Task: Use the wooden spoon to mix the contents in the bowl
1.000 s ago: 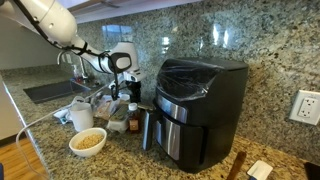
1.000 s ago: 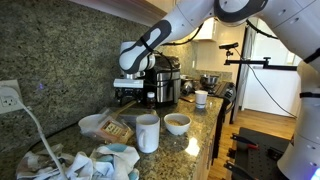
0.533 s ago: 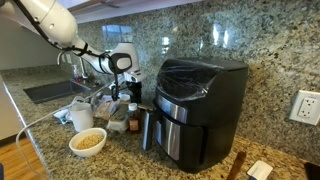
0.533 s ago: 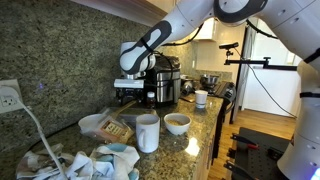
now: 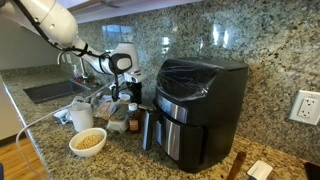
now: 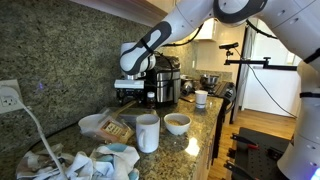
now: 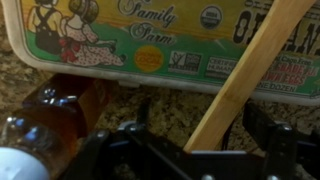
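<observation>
Wrist view is showing the gripper (image 7: 200, 140) hovering with its jaws apart, straddling the wooden spoon (image 7: 250, 70), whose handle is slanting past a printed carton (image 7: 150, 40). I'd be lowering straight and centring the handle before closing, minding the brown bottle (image 7: 45, 115). The bowl (image 5: 88, 151) holding the contents (image 5: 88, 139) is sitting well apart, near the counter's front.

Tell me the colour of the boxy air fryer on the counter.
The boxy air fryer is black with a silver band, clearest in an exterior view.

The white bowl (image 5: 88, 152) holds a low tan heap of contents (image 5: 89, 140); the wooden spoon (image 7: 245, 75) slants diagonally in wrist view.
</observation>
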Available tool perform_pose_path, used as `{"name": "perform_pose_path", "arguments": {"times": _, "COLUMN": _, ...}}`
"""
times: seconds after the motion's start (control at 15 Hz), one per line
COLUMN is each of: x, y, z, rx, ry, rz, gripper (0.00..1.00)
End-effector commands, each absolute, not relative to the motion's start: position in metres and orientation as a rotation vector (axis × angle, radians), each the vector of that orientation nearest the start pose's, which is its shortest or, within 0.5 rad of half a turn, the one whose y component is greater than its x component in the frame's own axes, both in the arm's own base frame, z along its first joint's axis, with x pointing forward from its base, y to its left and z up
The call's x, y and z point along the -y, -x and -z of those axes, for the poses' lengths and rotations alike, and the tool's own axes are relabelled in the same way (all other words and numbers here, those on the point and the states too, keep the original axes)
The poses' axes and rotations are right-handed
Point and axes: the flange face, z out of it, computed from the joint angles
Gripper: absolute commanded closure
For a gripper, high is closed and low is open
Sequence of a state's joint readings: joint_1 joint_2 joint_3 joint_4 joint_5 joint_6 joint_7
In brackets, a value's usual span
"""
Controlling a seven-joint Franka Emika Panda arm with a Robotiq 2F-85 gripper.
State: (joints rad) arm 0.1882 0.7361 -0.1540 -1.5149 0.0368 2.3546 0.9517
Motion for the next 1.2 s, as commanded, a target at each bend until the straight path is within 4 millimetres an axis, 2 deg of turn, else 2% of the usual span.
{"name": "perform_pose_path", "arguments": {"times": 0.0, "x": -0.046, "y": -0.724, "z": -0.244, "rx": -1.413, "ry": 2.847, "rz": 0.228, "gripper": 0.30}}
{"name": "perform_pose_path", "arguments": {"times": 0.47, "x": -0.052, "y": -0.723, "z": -0.244, "rx": -1.446, "ry": 2.861, "rz": 0.266, "gripper": 0.86}}
{"name": "perform_pose_path", "arguments": {"times": 0.6, "x": -0.053, "y": -0.723, "z": -0.245, "rx": -1.451, "ry": 2.863, "rz": 0.272, "gripper": 0.99}}
{"name": "perform_pose_path", "arguments": {"times": 0.67, "x": -0.054, "y": -0.723, "z": -0.245, "rx": -1.447, "ry": 2.865, "rz": 0.273, "gripper": 0.93}}
{"name": "perform_pose_path", "arguments": {"times": 1.13, "x": -0.057, "y": -0.724, "z": -0.256, "rx": -1.453, "ry": 2.834, "rz": 0.295, "gripper": 0.93}}
